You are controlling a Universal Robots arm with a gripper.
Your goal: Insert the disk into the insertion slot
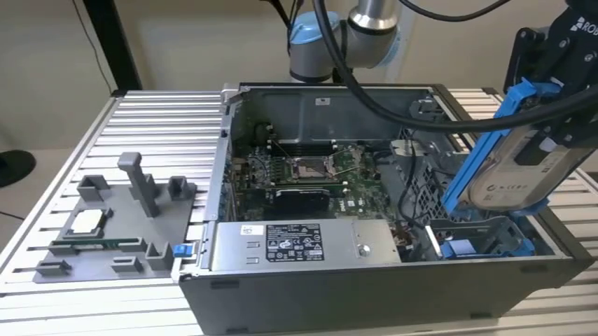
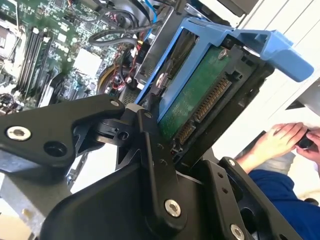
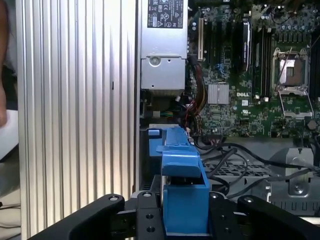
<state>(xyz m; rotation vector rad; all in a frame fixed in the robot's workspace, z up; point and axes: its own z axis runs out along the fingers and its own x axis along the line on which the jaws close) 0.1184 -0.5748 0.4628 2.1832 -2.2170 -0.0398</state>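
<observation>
One disk (image 1: 512,171) (tilted) in claw (image 3: 185,220)

Robotics lab: robot arm (image 1: 360,35) over an open computer case (image 1: 374,294) on slotted aluminium bench (image 1: 159,119).

The disk (image 1: 523,157) — a flat silver-grey drive with a white label, framed by a bright blue carrier bracket — is held aloft and tilted, its upper end leaning toward the exterior view's right. In the second wrist view its green circuit-board face and connector row (image 2: 200,95) show. The insertion slot (image 1: 477,241) stands just below it — an upright bay with blue plastic rails and base beside grey perforated metal. The disk is not yet seated in it.
</observation>
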